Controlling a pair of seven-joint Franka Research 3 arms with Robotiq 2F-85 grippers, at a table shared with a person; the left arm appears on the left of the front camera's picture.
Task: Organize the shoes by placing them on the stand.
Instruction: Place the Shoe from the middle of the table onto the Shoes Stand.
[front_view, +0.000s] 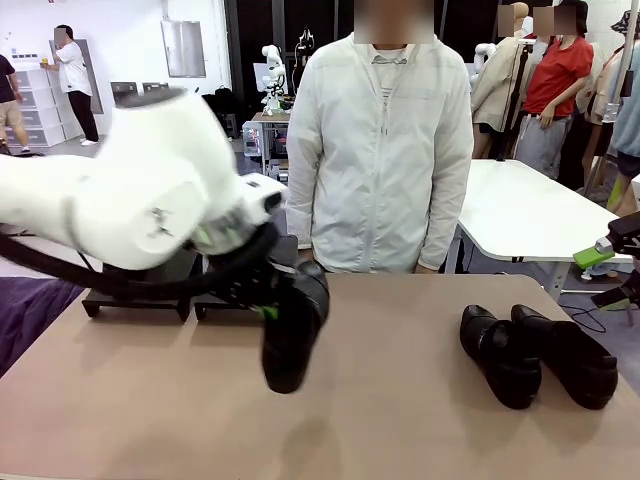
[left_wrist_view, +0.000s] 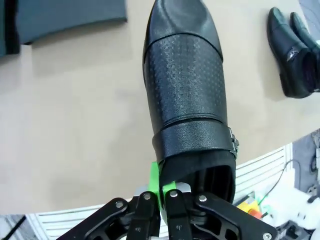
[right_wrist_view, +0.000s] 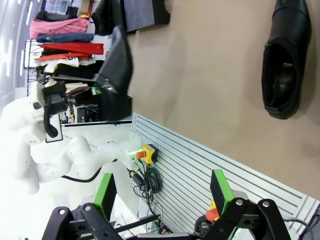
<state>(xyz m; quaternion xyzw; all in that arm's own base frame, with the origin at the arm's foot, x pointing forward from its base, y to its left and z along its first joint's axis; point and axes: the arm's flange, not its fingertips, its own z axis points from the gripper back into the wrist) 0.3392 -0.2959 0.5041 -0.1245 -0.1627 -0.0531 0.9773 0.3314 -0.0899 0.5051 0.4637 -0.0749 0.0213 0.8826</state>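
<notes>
Leather shoe (left_wrist_view: 187, 100), black with a buckle strap, is pinched in my left hand (left_wrist_view: 161, 184) by the thin rim at the heel opening, and that's what worries me. The hand is closed down narrow on that one edge, with a green pad (left_wrist_view: 155, 177) showing on the outside. The rest of the shoe hangs roughly level off it, just in front of the stand (front_view: 135, 297) and, as far as I can judge, clear of the bench (front_view: 400, 430).

What could go wrong:
- With that much weight below such a small grip, the shoe could pivot or slide out if I swing fast.
- The toe could clip the stand's front edge if I come in low, shoving the tray or twisting the shoe in the grip.
- My own arm blocks most of the stand from the front, so I'd be placing half blind.
- A person (front_view: 385, 150) stands right behind the stand, so overshooting isn't great either.

Pose: the left arm reaches across in front of the stand, wrist tipped forward. The right hand (right_wrist_view: 162, 195) is spread wide and holds nothing, parked far to the stand's right, past the two other shoes (front_view: 535, 355) lying side by side.
</notes>
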